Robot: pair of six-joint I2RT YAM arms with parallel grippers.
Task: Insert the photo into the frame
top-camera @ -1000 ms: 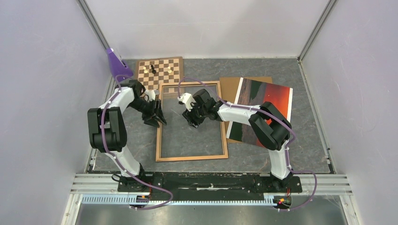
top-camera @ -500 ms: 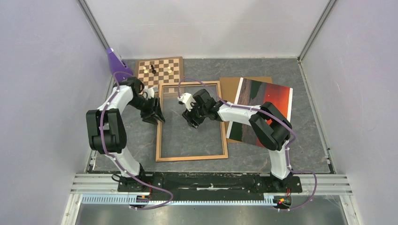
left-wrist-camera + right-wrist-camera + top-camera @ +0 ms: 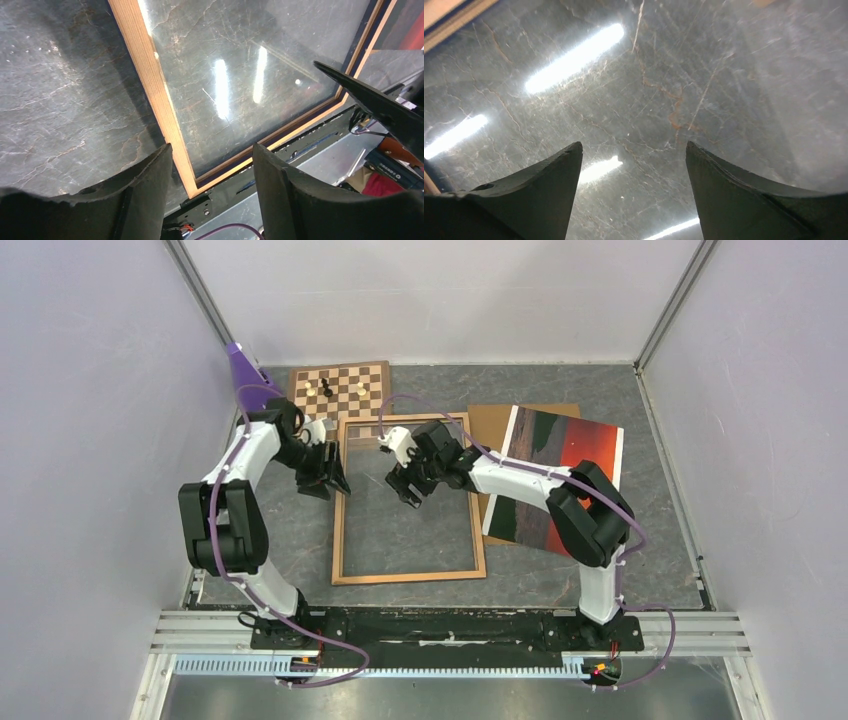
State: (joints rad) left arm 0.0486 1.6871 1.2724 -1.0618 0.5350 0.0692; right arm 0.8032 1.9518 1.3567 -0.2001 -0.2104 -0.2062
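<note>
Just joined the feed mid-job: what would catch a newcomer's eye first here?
The frame, lying flat mid-table with glass mirroring bright lights. Left gripper hangs above its left rail, right gripper above the glass, jaws open and empty. The red sunset photo lies to the right, atop a brown board.

Photo (image 3: 565, 445) lower part hidden under right arm (image 3: 520, 480); chess pieces (image 3: 327, 390) too small to identify

Looks straight down through glare-streaked glass (image 3: 724, 75) onto veined grey bench (image 3: 664, 115). Shows the right claw (image 3: 633, 147) spread wide, dark fingers (image 3: 549, 190) low in view, gripping nothing. Catches a pale wood strip of the frame (image 3: 449, 15), dark-edged, across the top-left corner.
</note>
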